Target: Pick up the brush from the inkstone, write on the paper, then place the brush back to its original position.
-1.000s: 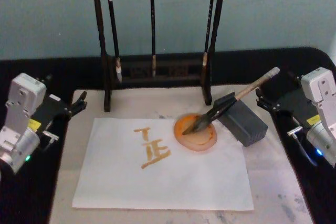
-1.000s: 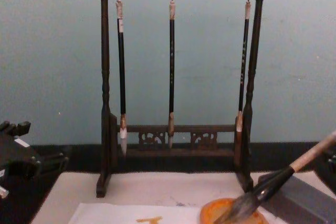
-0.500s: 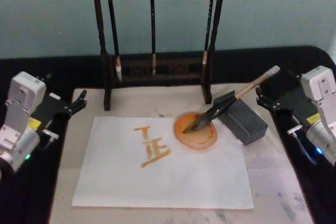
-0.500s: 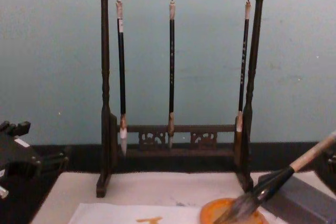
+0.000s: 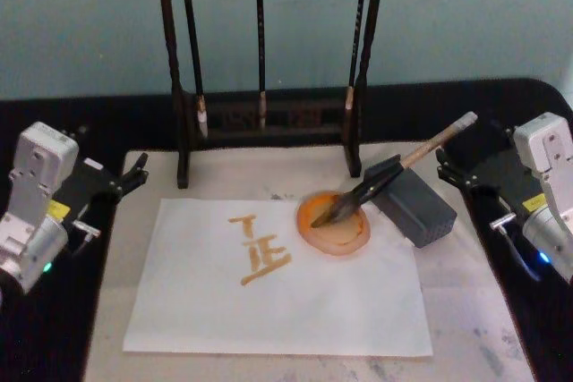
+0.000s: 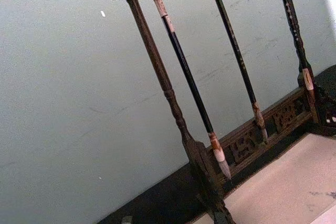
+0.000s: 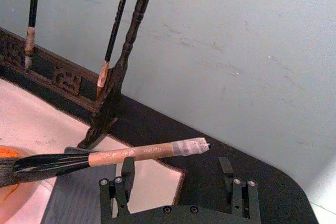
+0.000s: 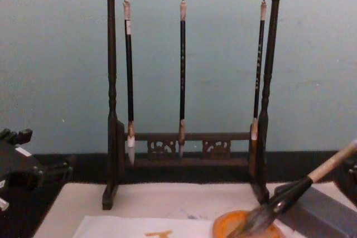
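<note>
One brush (image 5: 398, 167) lies slanted: its pale tan handle end points up and out at the right gripper (image 5: 448, 169), just off its spread jaws and not touching. The shaggy grey-brown tuft sits farther from that gripper, in the glossy orange dish (image 5: 345, 237). The black shaft leans on a matte grey block (image 5: 421, 207) between dish and gripper. Flat white paper (image 5: 286, 310) with orange strokes spreads beyond the dish, its upper edge partly covered. The left gripper (image 5: 134, 174) sits opened at the table's (image 5: 501, 105) left side.
</note>
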{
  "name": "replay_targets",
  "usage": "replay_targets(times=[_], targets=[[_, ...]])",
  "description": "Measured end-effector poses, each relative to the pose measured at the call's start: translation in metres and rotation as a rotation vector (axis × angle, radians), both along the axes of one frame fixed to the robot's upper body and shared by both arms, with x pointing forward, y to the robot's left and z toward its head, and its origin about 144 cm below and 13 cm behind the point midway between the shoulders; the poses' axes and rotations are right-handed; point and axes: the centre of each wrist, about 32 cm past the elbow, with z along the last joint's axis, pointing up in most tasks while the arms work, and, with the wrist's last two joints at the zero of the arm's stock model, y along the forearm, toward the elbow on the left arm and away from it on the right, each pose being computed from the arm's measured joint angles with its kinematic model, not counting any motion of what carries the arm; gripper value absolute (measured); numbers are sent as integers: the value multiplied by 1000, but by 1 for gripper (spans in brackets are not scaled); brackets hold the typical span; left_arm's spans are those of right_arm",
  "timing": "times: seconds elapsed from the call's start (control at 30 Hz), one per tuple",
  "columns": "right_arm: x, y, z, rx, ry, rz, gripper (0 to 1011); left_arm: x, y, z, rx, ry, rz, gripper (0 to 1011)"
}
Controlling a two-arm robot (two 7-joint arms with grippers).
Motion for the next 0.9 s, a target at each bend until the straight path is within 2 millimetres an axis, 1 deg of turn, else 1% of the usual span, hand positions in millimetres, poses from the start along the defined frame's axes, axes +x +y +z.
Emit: replay_targets(times=[0.13, 0.37, 0.57, 0.77, 0.9], targets=[[-1, -1, 0, 17, 4, 2, 1000, 0, 0, 0, 0, 0, 0, 1010], [-3, -1, 1, 103, 33, 14, 1000, 0, 0, 0, 0, 0, 0, 1010], [-4, -1, 4, 263, 105, 19, 1000, 0, 0, 0, 0, 0, 0, 1010], [-4, -1, 8, 472, 200, 8, 1000, 0, 0, 0, 0, 0, 0, 1010], [-4, -2, 9, 569, 244, 0, 1000, 0, 0, 0, 0, 0, 0, 1010]])
